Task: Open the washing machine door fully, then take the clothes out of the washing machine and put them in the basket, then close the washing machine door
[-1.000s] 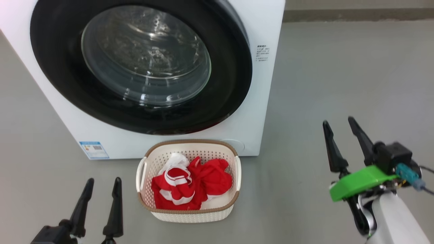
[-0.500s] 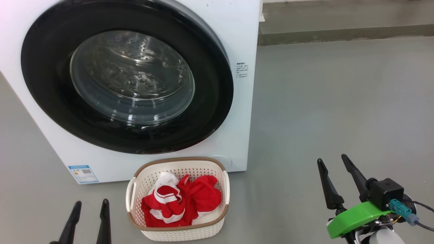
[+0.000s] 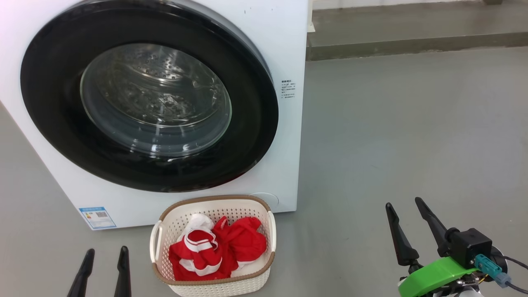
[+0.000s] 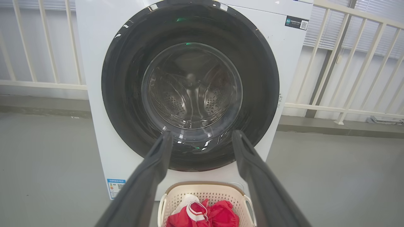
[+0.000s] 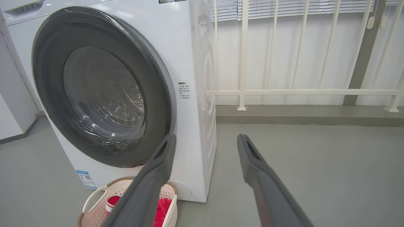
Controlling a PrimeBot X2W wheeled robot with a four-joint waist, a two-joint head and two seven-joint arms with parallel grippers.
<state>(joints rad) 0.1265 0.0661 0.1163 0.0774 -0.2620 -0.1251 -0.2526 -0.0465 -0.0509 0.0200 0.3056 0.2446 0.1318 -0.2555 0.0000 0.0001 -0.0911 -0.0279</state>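
Observation:
The white washing machine (image 3: 288,41) stands ahead with its black-rimmed round door (image 3: 53,123) shut flat against its front; the drum behind the glass (image 4: 192,88) looks bare. On the floor in front sits the cream basket (image 3: 214,288) holding the red and white clothes (image 3: 216,249). My left gripper (image 3: 105,252) is open at the lower left, left of the basket, holding nothing. Well to the basket's right, my right gripper (image 3: 404,202) is open too, nothing between its fingers. The door (image 5: 47,94) and the basket (image 5: 91,197) appear again in the right wrist view.
Grey floor (image 3: 412,132) stretches to the right of the machine. A low grey kerb (image 3: 412,43) and a white railing (image 5: 300,92) run behind it. A blue label (image 3: 97,217) is stuck low on the machine's front.
The head camera has risen and shifted, so the machine and basket sit lower and further left in view. Both grippers stay open and now show lower in the picture.

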